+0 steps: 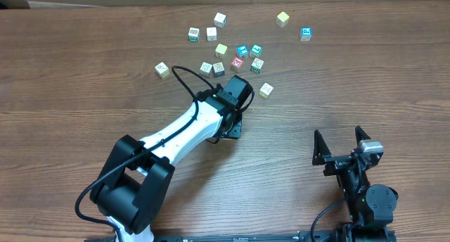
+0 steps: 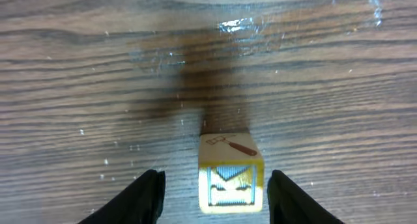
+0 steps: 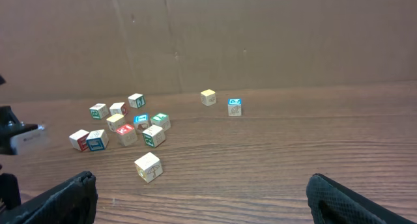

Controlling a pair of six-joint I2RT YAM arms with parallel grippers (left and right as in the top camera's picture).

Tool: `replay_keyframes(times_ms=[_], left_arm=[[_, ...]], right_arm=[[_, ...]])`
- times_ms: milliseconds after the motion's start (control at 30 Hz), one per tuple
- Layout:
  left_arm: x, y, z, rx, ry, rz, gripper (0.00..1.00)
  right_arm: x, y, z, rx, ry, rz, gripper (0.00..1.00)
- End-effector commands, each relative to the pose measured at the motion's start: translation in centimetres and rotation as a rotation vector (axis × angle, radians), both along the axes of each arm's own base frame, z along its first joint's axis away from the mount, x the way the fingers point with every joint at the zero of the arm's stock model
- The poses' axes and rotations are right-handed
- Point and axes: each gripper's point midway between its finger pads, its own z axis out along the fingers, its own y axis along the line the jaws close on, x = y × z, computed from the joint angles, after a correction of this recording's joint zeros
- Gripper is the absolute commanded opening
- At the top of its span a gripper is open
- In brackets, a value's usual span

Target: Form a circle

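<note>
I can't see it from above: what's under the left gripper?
A wooden letter cube with a hammer picture on one side stands on the table between the open fingers of the left gripper. Overhead, that gripper hides it.

1. The right hand [image 3: 202,195] is spread wide, its dark fingers [image 3: 65,198] in the lower left and lower right corners.
2. The wood-grain surface [image 3: 293,152] fills the lower half, and a plain brown wall [image 3: 260,35] the upper half.
3. A cluster of cubes [image 3: 127,130] lies left of centre, with yellow, red-, blue- and green-printed faces close together.
4. One pale cube [image 3: 148,167] sits alone just below the cluster.
5. A yellow cube [image 3: 208,97] and a blue-printed cube [image 3: 234,106] lie near each other at mid-frame, apart from the cluster.
</note>
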Motion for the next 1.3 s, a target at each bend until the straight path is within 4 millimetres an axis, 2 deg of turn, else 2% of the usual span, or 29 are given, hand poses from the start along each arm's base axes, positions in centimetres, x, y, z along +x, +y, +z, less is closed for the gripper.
replay_keyframes(times_ms=[0,133,300,633,900,1267], left_arm=[[0.2,-0.6,0.5,-0.005,0.005,-0.019,0.48],[-0.2,-1.3,-0.6,-0.001,0.022,-0.038,0.48],[-0.5,-1.3,-2.0,0.015,0.057,-0.040,0.47],[-0.3,-1.5,-1.9,0.005,0.055,-0.039,0.43],[0.2,-1.7,-1.5,0.003,0.039,-0.061,0.31],[0.2,-1.7,-1.5,0.003,0.039,-0.061,0.30]], right_arm=[[0.0,0.2,-0.4,0.006,0.009,0.007,1.00],[0.0,0.2,-0.4,0.006,0.009,0.007,1.00],[0.0,0.2,-0.4,0.006,0.009,0.007,1.00],[0.0,0.2,-0.4,0.006,0.009,0.007,1.00],[0.0,0.2,-0.4,0.006,0.009,0.007,1.00],[0.0,0.2,-0.4,0.006,0.009,0.007,1.00]])
